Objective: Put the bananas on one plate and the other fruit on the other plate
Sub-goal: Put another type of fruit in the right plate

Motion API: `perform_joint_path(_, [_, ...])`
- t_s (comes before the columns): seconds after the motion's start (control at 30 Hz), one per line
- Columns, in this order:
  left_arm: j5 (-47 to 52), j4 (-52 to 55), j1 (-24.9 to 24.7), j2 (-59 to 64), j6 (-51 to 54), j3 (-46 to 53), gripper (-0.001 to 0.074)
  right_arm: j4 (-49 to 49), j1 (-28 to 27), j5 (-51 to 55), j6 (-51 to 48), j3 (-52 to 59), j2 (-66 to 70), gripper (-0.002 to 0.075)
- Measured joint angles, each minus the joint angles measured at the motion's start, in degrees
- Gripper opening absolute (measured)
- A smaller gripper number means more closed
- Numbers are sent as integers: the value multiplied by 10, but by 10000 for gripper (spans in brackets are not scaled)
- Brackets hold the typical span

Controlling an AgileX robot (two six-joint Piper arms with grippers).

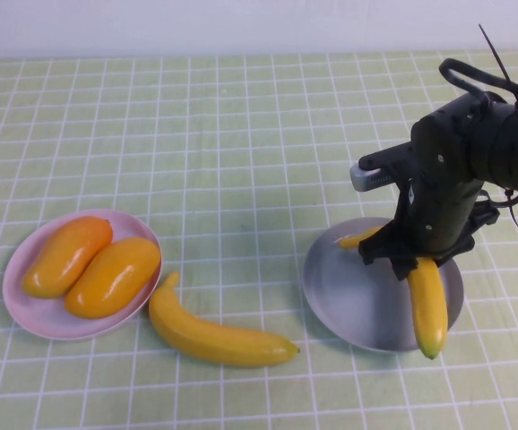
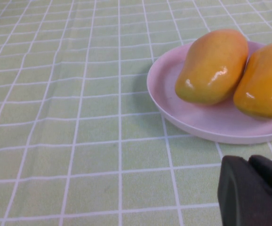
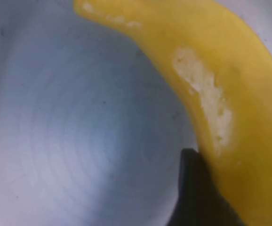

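My right gripper [image 1: 409, 257] is shut on one banana [image 1: 427, 305] and holds it over the grey-blue plate [image 1: 349, 296], with the banana's near tip past the plate's front rim. In the right wrist view the banana [image 3: 230, 84] lies against one dark finger [image 3: 197, 193] above the plate [image 3: 79, 132]. The second banana [image 1: 214, 336] lies on the cloth between the plates. Two mango-like fruits [image 1: 66, 255] [image 1: 114, 276] lie on the pale pink plate [image 1: 26, 309]. My left gripper [image 2: 256, 188] is shut and empty, well above the cloth a short way from the pink plate [image 2: 211, 129].
A green checked cloth [image 1: 241, 134] covers the whole table. The loose banana's stem end almost touches the pink plate's right rim. The left arm does not show in the high view.
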Motion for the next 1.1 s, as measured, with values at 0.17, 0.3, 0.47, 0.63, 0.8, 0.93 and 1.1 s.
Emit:
perform_joint_path(0.17, [0, 0, 0, 0, 0, 0, 2, 0, -1, 9, 1, 0, 0, 534])
perform_joint_path(0.3, [0, 0, 0, 0, 0, 0, 2, -1, -1, 42, 2, -20, 0, 616])
perform_joint_path(0.47, [0, 0, 0, 0, 0, 0, 2, 51, -1, 99, -65, -94, 1, 587])
perform_joint_path(0.63, [0, 0, 0, 0, 0, 0, 2, 206, 4, 111, -198, -149, 1, 503])
perform_joint_path(0.8, [0, 0, 0, 0, 0, 0, 2, 242, 59, 108, -289, -154, 2, 481])
perform_joint_path(0.93, [0, 0, 0, 0, 0, 0, 2, 244, 122, 90, -368, -154, 16, 478])
perform_joint_path(1.1, [0, 0, 0, 0, 0, 0, 2, 241, 185, 54, -452, -154, 39, 477])
